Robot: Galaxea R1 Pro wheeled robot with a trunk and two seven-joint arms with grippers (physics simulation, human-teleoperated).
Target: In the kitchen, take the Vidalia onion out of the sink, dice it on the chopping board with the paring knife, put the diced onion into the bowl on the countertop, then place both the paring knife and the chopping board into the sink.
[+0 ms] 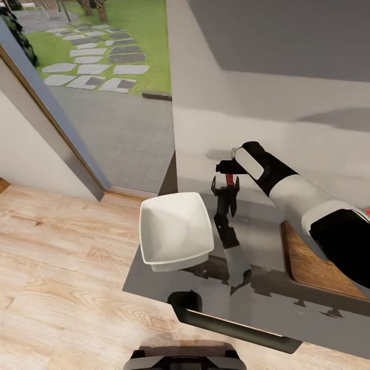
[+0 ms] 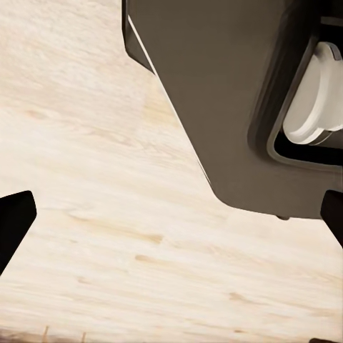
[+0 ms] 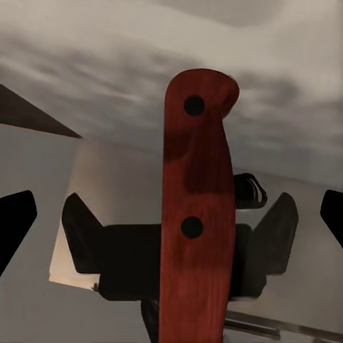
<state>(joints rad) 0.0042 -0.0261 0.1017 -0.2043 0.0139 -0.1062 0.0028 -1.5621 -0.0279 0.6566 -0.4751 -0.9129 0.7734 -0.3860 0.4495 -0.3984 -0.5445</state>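
The right gripper (image 1: 224, 191) is seen in the head view hanging over the glossy countertop (image 1: 267, 118), fingers pointed down, with a sliver of the paring knife (image 1: 229, 179) showing red just under the wrist; from here it cannot be told whether the fingers press on it. The bowl (image 1: 176, 229) is set just beside the gripper, toward the robot's left at the counter's end, and the chopping board (image 1: 314, 270) lies on the opposite side, partly covered by the right forearm. In the left wrist view, the left gripper (image 2: 171, 214) is held spread, its dark fingertips far apart at the frame edges, over wooden floor (image 2: 93, 214) beside the robot's own dark base; nothing is held. In the right wrist view, the knife's riveted handle is seen lying on the counter midway between the spread fingers, its long axis running straight along their reach, ungrasped. The right arm is judged much the nearer; a straight descent and closure across the handle's width appears to be required.
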